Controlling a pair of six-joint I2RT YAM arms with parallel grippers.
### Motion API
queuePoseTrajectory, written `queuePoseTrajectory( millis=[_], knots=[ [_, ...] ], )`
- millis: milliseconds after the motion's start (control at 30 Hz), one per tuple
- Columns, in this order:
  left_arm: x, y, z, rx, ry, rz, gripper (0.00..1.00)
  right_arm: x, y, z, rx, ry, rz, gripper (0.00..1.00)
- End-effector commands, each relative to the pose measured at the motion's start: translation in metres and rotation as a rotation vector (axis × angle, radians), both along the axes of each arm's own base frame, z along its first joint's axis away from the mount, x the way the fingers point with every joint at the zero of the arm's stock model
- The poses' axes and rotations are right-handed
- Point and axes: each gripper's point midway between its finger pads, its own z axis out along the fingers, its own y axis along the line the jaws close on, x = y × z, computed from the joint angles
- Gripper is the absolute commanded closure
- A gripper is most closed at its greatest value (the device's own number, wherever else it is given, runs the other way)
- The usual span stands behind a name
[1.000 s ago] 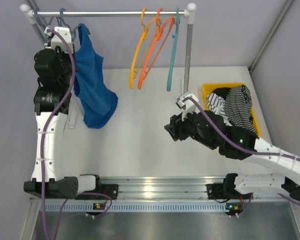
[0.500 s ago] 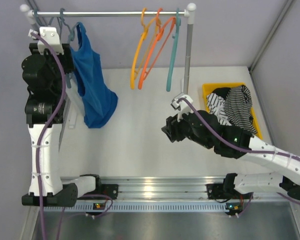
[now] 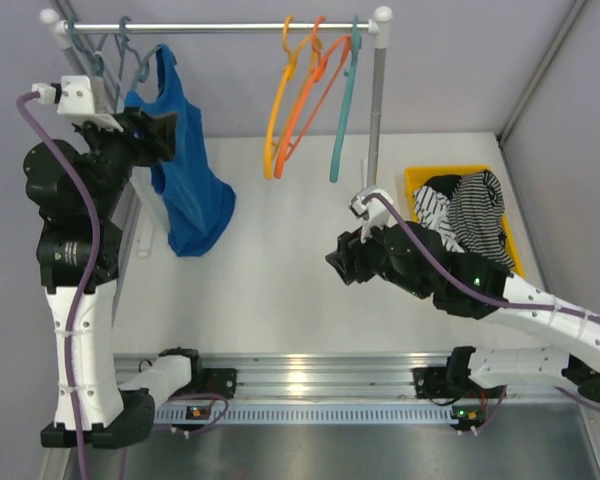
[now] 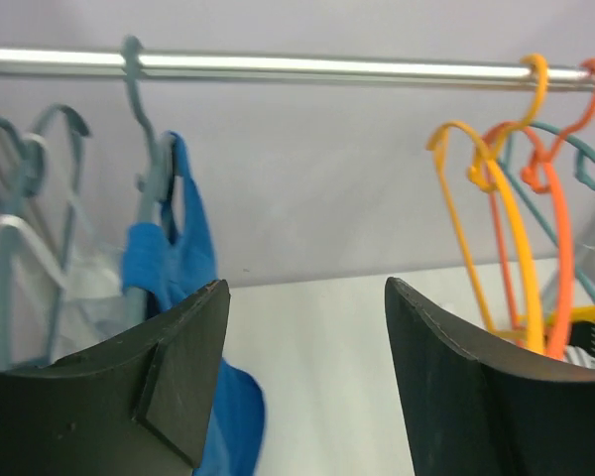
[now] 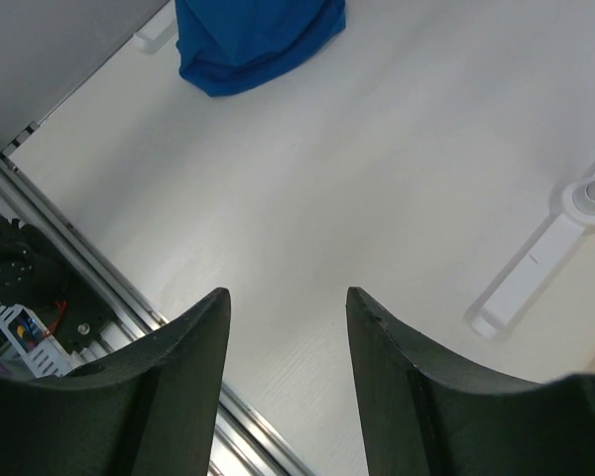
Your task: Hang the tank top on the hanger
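The royal-blue tank top (image 3: pixel 192 190) hangs by a strap from the slate-teal hanger (image 3: pixel 146 62) at the left end of the rail, its lower part bunched on the table. In the left wrist view the tank top (image 4: pixel 175 260) drapes over the hanger (image 4: pixel 151 174), whose hook sits on the rail. My left gripper (image 3: pixel 161 136) is open and empty, just left of the top and facing the rail (image 4: pixel 307 290). My right gripper (image 3: pixel 337 263) is open and empty over the middle of the table (image 5: pixel 288 294). The top's hem also shows in the right wrist view (image 5: pixel 258 40).
Yellow and orange hangers (image 3: pixel 298 95) and one teal hanger (image 3: pixel 344 110) hang at the rail's right end (image 3: pixel 230 27). The rack's right post (image 3: pixel 376 105) stands mid-table. A yellow bin (image 3: pixel 417 180) holds striped garments (image 3: pixel 477 210). More pale hangers (image 4: pixel 25 238) hang far left.
My left arm has moved up a little, close beside the tank top, its gripper swinging round to face the rail. The top stays hanging. My right arm has hardly moved.
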Motion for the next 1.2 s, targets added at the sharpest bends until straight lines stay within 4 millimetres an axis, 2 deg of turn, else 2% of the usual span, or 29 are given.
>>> queuePoseTrajectory(
  millis=[0, 33, 167, 200, 233, 267, 333, 367, 433, 467, 500, 533, 567, 600, 633, 700, 733, 767, 833, 867, 933, 967, 1067, 1167],
  knots=[
    [-0.006, -0.035, -0.013, -0.146, 0.038, -0.187, 0.31, 0.005, -0.012, 0.016, 0.082, -0.018, -0.058, 0.49],
    [-0.014, -0.037, -0.014, -0.149, 0.029, -0.190, 0.31, 0.005, -0.014, 0.016, 0.084, -0.017, -0.064, 0.49],
    [-0.015, -0.044, -0.055, -0.168, 0.120, -0.163, 0.31, 0.004, -0.028, 0.012, 0.091, -0.012, -0.102, 0.49],
    [-0.019, -0.054, -0.062, -0.170, 0.138, -0.186, 0.32, 0.003, -0.032, 0.014, 0.103, -0.014, -0.111, 0.48],
    [-0.026, -0.056, -0.066, -0.168, 0.137, -0.185, 0.32, 0.004, -0.036, 0.009, 0.099, -0.008, -0.132, 0.48],
    [-0.025, -0.059, -0.087, -0.164, 0.178, -0.178, 0.32, 0.004, -0.040, 0.006, 0.096, -0.002, -0.141, 0.48],
    [-0.038, -0.064, -0.098, -0.173, 0.181, -0.169, 0.32, 0.003, -0.049, -0.001, 0.100, 0.007, -0.173, 0.48],
    [-0.037, -0.071, -0.120, -0.168, 0.226, -0.166, 0.32, 0.002, -0.052, -0.003, 0.102, 0.012, -0.182, 0.48],
    [-0.044, -0.076, -0.140, -0.182, 0.267, -0.170, 0.35, 0.002, -0.062, -0.011, 0.107, 0.025, -0.215, 0.48],
    [-0.043, -0.080, -0.165, -0.176, 0.319, -0.170, 0.36, 0.001, -0.065, -0.014, 0.110, 0.029, -0.228, 0.48],
    [-0.049, -0.090, -0.176, -0.175, 0.342, -0.197, 0.36, 0.000, -0.072, -0.015, 0.119, 0.032, -0.241, 0.47],
    [-0.054, -0.088, -0.182, -0.195, 0.343, -0.182, 0.36, 0.000, -0.076, -0.021, 0.126, 0.045, -0.264, 0.47],
    [-0.055, -0.092, -0.206, -0.185, 0.385, -0.181, 0.37, -0.001, -0.080, -0.024, 0.130, 0.049, -0.277, 0.47],
    [-0.061, -0.100, -0.216, -0.180, 0.402, -0.202, 0.37, -0.003, -0.086, -0.024, 0.151, 0.052, -0.288, 0.46],
    [-0.062, -0.100, -0.235, -0.189, 0.430, -0.184, 0.37, -0.003, -0.090, -0.034, 0.150, 0.066, -0.310, 0.46],
    [-0.071, -0.115, -0.251, -0.199, 0.466, -0.223, 0.38, -0.006, -0.101, -0.047, 0.150, 0.079, -0.333, 0.45],
    [-0.072, -0.117, -0.267, -0.187, 0.486, -0.206, 0.38, -0.006, -0.105, -0.051, 0.163, 0.090, -0.358, 0.45],
    [-0.080, -0.130, -0.272, -0.178, 0.489, -0.245, 0.38, -0.007, -0.108, -0.056, 0.165, 0.096, -0.368, 0.45],
    [-0.085, -0.141, -0.288, -0.154, 0.507, -0.240, 0.38, -0.008, -0.116, -0.068, 0.171, 0.110, -0.397, 0.43],
    [-0.092, -0.151, -0.288, -0.141, 0.489, -0.248, 0.38, -0.009, -0.119, -0.071, 0.173, 0.115, -0.405, 0.43],
    [-0.099, -0.159, -0.297, -0.110, 0.480, -0.237, 0.38, -0.010, -0.124, -0.080, 0.169, 0.126, -0.429, 0.43],
    [-0.106, -0.164, -0.296, -0.100, 0.461, -0.234, 0.37, -0.010, -0.126, -0.083, 0.165, 0.128, -0.436, 0.42],
    [-0.121, -0.182, -0.312, -0.080, 0.469, -0.279, 0.37, -0.009, -0.132, -0.090, 0.147, 0.133, -0.467, 0.41],
    [-0.129, -0.199, -0.322, -0.090, 0.487, -0.329, 0.37, -0.007, -0.133, -0.094, 0.134, 0.131, -0.482, 0.41]
  ],
)
